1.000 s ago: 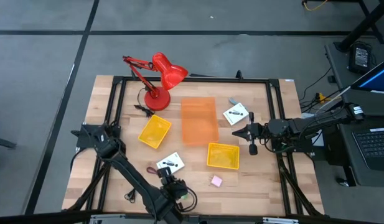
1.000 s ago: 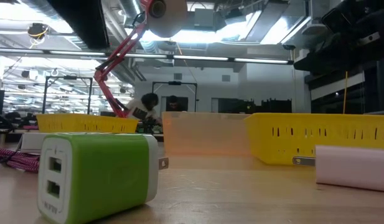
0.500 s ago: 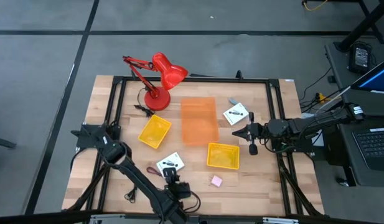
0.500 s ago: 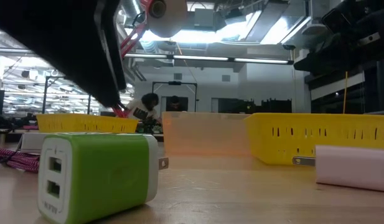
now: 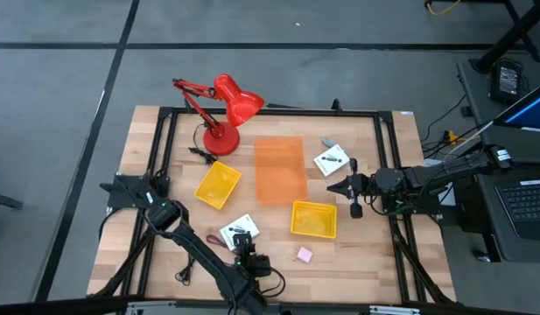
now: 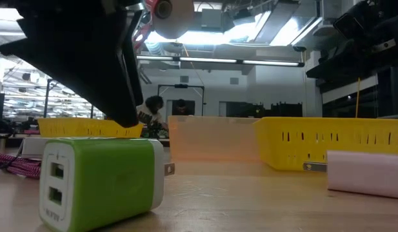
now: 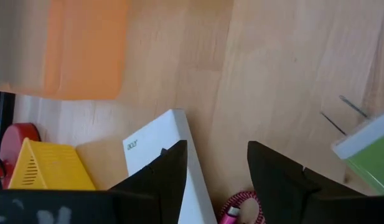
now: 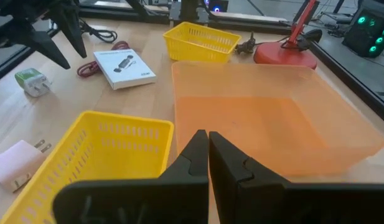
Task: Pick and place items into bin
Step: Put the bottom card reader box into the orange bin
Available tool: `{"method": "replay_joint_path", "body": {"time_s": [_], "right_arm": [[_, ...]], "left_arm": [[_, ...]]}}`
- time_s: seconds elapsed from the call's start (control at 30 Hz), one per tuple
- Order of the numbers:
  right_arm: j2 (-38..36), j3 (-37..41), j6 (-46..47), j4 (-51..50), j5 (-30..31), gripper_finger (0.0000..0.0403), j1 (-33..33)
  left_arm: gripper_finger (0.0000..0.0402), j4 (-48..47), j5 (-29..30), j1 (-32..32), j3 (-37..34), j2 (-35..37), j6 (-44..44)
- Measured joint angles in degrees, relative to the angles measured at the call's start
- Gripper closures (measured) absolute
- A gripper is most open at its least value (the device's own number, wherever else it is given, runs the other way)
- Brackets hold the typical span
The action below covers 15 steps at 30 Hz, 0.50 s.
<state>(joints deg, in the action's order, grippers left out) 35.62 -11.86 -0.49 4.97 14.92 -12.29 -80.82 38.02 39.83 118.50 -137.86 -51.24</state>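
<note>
left gripper [image 7: 216,177] spread above near table edge, between white card [image 7: 155,155] and green block [image 5: 257,263] | right gripper [image 8: 208,158] pressed together, idle right | risk: finger clipping card edge, skidding it into maroon cord [image 7: 241,208]

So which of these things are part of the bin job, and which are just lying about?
Job: green charger, pink charger, white box, second white box, maroon cord, orange bin, open left gripper.
Lying about: red lamp; possibly yellow basket and second yellow basket. Shut right gripper waits by the bin.
</note>
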Motion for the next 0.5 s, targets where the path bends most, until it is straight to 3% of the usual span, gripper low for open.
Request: {"method": "replay_joint_path", "body": {"time_s": [0.5], "right_arm": [[0.00,0.00,0.00,-0.15,0.02,0.0403,0.00]], "left_arm": [[0.0238,-1.74,-2.34,0.12,0.02,0.03,-5.29]]}}
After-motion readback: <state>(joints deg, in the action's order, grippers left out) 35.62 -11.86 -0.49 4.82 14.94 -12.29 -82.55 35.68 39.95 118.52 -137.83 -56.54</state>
